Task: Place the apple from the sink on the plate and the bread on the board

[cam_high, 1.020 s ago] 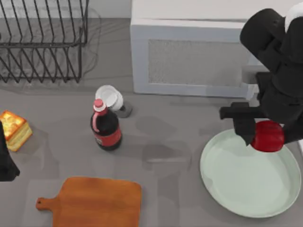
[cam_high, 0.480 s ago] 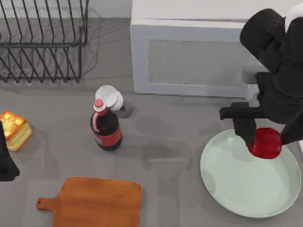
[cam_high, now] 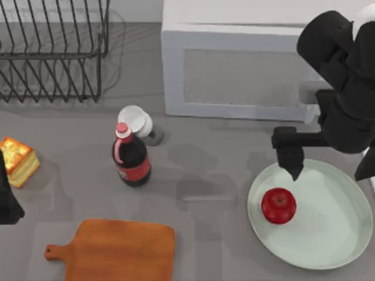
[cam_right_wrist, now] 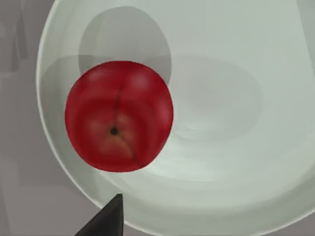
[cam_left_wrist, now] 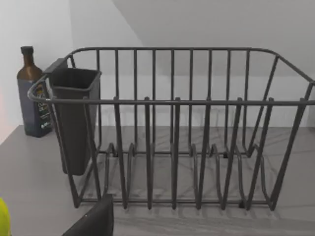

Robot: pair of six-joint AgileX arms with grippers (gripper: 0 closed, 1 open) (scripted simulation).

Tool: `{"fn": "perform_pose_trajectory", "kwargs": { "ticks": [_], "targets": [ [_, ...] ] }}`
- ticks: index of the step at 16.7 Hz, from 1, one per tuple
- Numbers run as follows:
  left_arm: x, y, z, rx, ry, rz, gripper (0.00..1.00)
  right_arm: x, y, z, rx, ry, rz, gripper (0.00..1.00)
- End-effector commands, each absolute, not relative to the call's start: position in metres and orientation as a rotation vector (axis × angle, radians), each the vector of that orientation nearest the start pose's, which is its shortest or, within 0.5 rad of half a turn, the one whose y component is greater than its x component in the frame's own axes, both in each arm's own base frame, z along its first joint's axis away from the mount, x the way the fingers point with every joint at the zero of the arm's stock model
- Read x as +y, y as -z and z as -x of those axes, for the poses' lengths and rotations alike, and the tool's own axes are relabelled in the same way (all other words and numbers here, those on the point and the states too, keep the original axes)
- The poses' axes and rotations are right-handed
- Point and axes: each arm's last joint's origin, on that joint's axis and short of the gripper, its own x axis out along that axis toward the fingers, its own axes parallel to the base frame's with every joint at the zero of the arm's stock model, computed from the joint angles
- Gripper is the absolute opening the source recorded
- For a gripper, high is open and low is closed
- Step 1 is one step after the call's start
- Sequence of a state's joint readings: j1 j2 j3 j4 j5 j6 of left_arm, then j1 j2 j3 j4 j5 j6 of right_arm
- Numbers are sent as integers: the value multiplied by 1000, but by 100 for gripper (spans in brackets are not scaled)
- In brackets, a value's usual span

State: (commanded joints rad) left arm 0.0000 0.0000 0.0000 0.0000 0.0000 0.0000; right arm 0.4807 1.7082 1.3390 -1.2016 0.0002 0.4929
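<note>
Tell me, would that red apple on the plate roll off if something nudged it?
Probably it would roll: the apple is round and glossy, so likely slippery too. It sits near the plate's left edge, and that shallow rim may not stop it.

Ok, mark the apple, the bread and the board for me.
apple [cam_high: 278,205], top view, on its dimpled top.
bread [cam_high: 16,157], top view, on its browned top face.
board [cam_high: 123,250], top view, on its flat wooden middle.

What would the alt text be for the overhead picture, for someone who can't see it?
A red apple lies on a mint-green plate, the right pincer open above it. Bread sits at the left edge; a wooden board lies bare.
</note>
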Motion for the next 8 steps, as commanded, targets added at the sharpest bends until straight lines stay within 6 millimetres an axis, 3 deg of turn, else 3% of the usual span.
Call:
{"fn": "perform_pose_trajectory", "kwargs": {
  "ticks": [8],
  "targets": [
    [-1, -160, -106, 0, 0, 0, 100, 137, -235, -270, 1522, -11, -28, 100]
  ]
}}
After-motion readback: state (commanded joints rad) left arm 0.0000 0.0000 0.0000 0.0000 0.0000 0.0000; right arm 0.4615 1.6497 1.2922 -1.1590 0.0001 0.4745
